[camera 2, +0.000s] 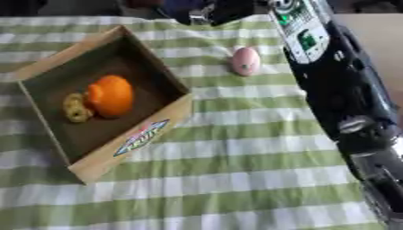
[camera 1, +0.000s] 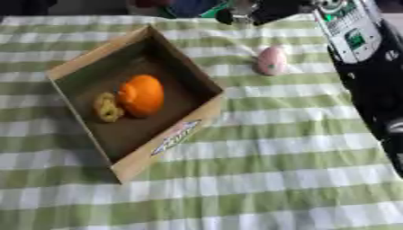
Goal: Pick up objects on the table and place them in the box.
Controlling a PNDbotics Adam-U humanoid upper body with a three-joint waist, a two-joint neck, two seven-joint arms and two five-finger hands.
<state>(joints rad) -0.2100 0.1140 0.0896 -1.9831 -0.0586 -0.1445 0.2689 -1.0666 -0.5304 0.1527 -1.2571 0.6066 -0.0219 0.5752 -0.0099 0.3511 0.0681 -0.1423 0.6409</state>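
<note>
An open cardboard box [camera 1: 82, 66] lies at the left of the green-checked table. Inside it sit an orange fruit [camera 1: 142, 95] and a small yellowish-brown lumpy thing [camera 1: 106, 108] beside it. A pink egg-shaped object [camera 1: 271, 60] lies on the cloth to the right of the box. My right arm [camera 2: 338, 90] runs up the right side, black with a white and green panel. Its hand [camera 1: 250, 13] shows as a dark shape at the far table edge, above and beyond the pink object and not touching it. My left hand is out of sight.
The box's near wall carries a printed label [camera 1: 177, 137]. Blue and green shapes [camera 1: 189, 6] sit past the table's far edge. Checked cloth [camera 1: 260, 179] stretches across the front and middle right of the table.
</note>
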